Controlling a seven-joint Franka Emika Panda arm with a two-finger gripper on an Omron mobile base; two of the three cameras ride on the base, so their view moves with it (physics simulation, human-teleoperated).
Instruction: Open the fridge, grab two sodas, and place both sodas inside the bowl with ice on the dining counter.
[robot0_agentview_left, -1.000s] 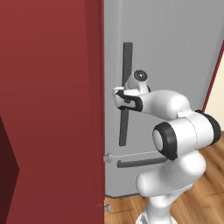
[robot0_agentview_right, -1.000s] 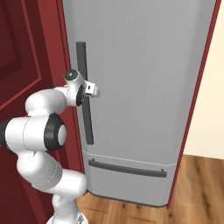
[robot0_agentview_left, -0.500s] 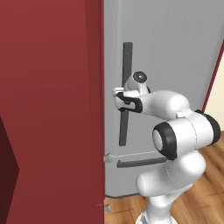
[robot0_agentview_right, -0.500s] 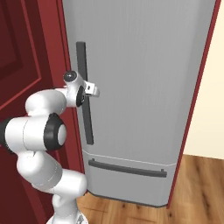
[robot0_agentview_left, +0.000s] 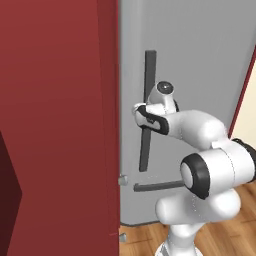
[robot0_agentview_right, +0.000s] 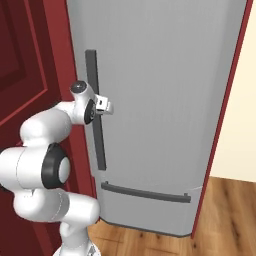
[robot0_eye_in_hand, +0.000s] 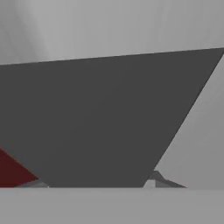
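On the slightly open fridge (robot0_agentview_right: 160, 100), the hand (robot0_agentview_left: 142, 116) clamps the handle (robot0_agentview_left: 148, 75) — up close, dark grey (robot0_eye_in_hand: 105, 122).

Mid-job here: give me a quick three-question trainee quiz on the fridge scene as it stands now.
1. True or false: the fridge door is open.
2. What is the gripper at? A) the long vertical handle B) the short horizontal handle C) the red panel
3. Which way does the lower handle run?

Key: 1 true, it is slightly open. 2 A, fingers closed on it at about mid-height. 3 Horizontally, below the vertical one.
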